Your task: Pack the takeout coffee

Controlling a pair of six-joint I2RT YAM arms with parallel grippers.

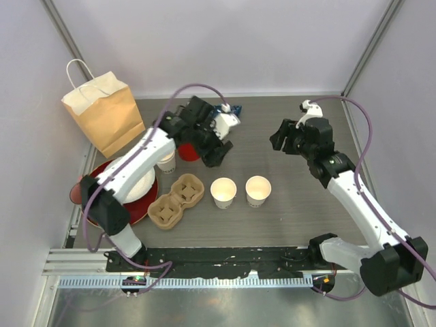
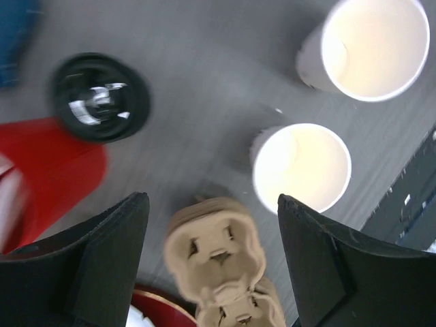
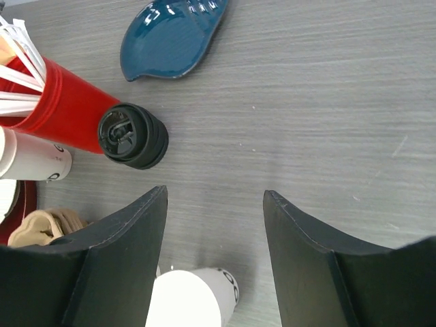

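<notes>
Two cream-white paper cups (image 1: 223, 192) (image 1: 258, 191) stand open, without lids, in the middle of the table. They also show in the left wrist view (image 2: 303, 167) (image 2: 371, 48). A third cup (image 1: 165, 161) stands by the red plate. A small stack of black lids (image 3: 133, 135) sits on the table beside the red cup, also in the left wrist view (image 2: 101, 97). My left gripper (image 1: 218, 154) (image 2: 211, 199) is open and empty, above the cardboard carrier (image 2: 216, 255). My right gripper (image 1: 278, 142) (image 3: 214, 192) is open and empty, above bare table, one cup (image 3: 194, 300) at its lower edge.
A two-slot cardboard carrier (image 1: 177, 199) lies left of the cups. A red cup of white sticks (image 3: 65, 102) stands behind it. A red plate (image 1: 146, 208) is at the left, a brown paper bag (image 1: 103, 116) at the back left, a blue dish (image 3: 174, 34) at the back.
</notes>
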